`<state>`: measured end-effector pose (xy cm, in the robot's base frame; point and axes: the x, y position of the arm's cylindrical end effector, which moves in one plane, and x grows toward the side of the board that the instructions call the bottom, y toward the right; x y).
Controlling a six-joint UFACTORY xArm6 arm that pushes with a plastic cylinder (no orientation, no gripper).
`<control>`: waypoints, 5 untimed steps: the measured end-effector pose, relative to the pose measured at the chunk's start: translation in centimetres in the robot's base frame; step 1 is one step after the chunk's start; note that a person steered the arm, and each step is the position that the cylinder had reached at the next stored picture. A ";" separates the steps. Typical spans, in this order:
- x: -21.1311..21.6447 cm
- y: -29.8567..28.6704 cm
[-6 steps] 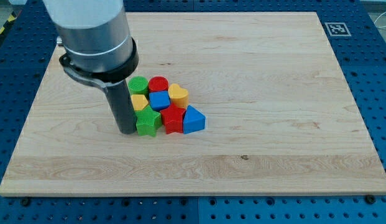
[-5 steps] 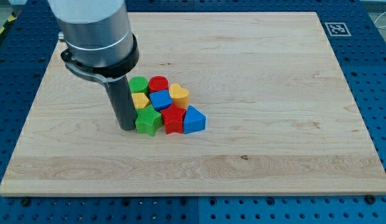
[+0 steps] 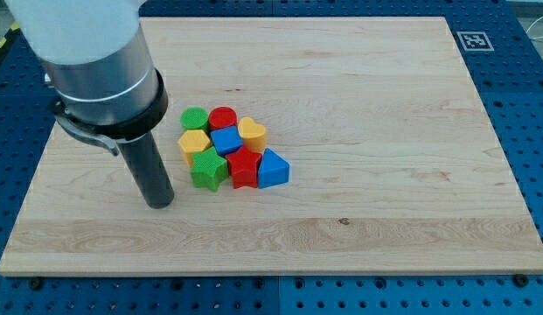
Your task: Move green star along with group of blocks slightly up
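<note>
The green star (image 3: 207, 170) lies at the lower left of a tight cluster of blocks left of the board's middle. Touching it are a yellow hexagon (image 3: 193, 142), a blue block (image 3: 226, 140) and a red star (image 3: 244, 166). A blue triangle (image 3: 272, 168) sits at the cluster's right. A green cylinder (image 3: 194, 120), a red cylinder (image 3: 222, 118) and a yellow heart (image 3: 252, 132) form the top row. My tip (image 3: 159, 203) stands on the board, to the left of and slightly below the green star, apart from it.
The wooden board (image 3: 358, 175) lies on a blue perforated table. A black-and-white marker tag (image 3: 473, 40) sits at the board's top right corner. The arm's large grey body (image 3: 96, 61) covers the board's upper left.
My tip has moved away from the green star, to the view's left and a little down. The blocks have stayed where they were.
</note>
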<state>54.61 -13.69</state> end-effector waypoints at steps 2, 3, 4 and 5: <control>0.3 2.5; 0.1 4.2; -0.8 5.2; -2.2 5.2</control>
<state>52.41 -8.45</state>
